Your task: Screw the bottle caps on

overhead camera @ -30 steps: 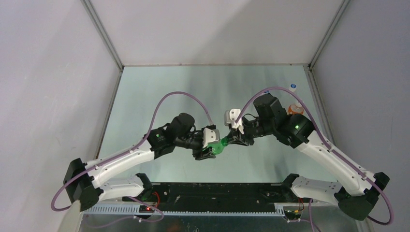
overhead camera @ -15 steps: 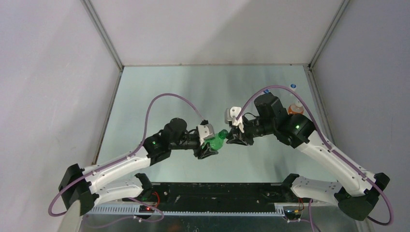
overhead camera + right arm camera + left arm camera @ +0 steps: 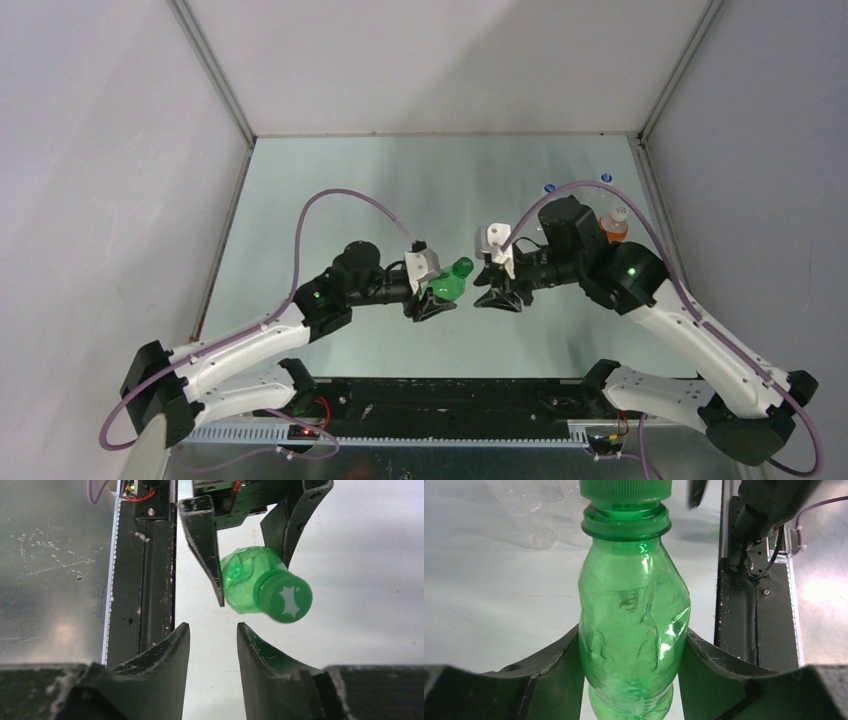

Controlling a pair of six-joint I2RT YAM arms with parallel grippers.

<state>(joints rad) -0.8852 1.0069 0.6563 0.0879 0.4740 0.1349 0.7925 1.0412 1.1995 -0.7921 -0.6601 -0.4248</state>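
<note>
My left gripper (image 3: 437, 298) is shut on the body of a green bottle (image 3: 447, 285) and holds it above the table, neck pointing right and away. A green cap (image 3: 463, 266) sits on its neck. In the left wrist view the bottle (image 3: 631, 630) is dented between the fingers and the cap (image 3: 625, 487) is at the top edge. My right gripper (image 3: 497, 297) is open and empty, just right of the bottle, apart from it. In the right wrist view its jaws (image 3: 212, 635) stand below the cap (image 3: 284, 598). A solid blue cap (image 3: 549, 188) and a white-and-blue cap (image 3: 605, 179) lie at the back right.
An orange bottle (image 3: 612, 226) with a plain white cap stands at the right, behind my right arm. A clear plastic bottle (image 3: 531, 510) stands on the table beyond the green one. The black rail (image 3: 150, 570) runs along the near table edge.
My right gripper has let go of the green cap and drawn back to the right. My left arm has raised the bottle and swung its neck away.
</note>
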